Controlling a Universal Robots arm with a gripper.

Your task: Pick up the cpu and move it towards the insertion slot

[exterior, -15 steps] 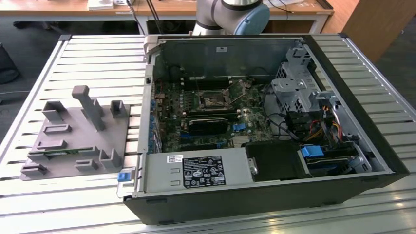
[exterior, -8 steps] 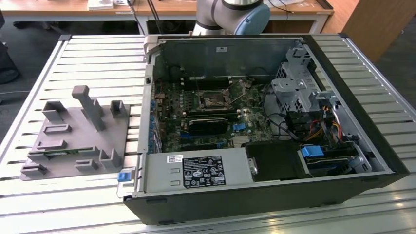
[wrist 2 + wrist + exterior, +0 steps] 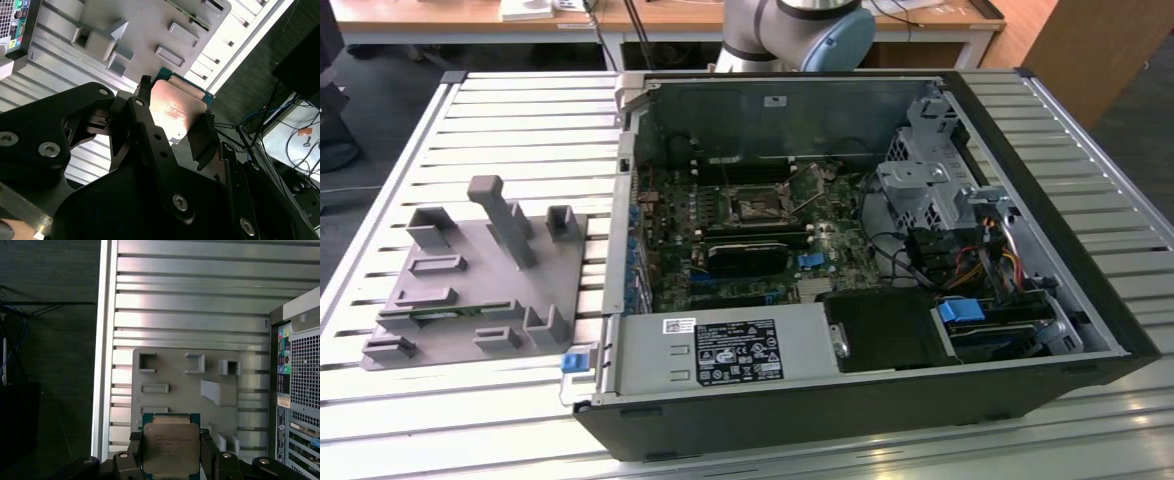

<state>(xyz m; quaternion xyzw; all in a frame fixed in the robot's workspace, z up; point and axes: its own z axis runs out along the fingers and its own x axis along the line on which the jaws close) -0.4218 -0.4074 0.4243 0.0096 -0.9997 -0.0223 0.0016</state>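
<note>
In both wrist views the cpu (image 3: 171, 447) (image 3: 175, 110), a flat square chip with a shiny metal top and green rim, sits clamped between my black fingers (image 3: 134, 456). My gripper (image 3: 171, 459) (image 3: 175, 120) is shut on its two opposite edges and holds it in the air above the grey plastic fixture (image 3: 185, 390) (image 3: 145, 30). The insertion slot (image 3: 757, 205), a small square socket with a silver frame, lies on the motherboard inside the open computer case (image 3: 1067, 250), toward the exterior view's right of the fixture (image 3: 467, 280).
The fixture has upright posts (image 3: 500, 215) and rectangular recesses. The case wall (image 3: 300, 390) stands beside it on the slatted metal table (image 3: 520, 130). Drive cages, cables and a power supply (image 3: 720, 350) crowd the case. The arm's base (image 3: 801, 30) rises behind the case.
</note>
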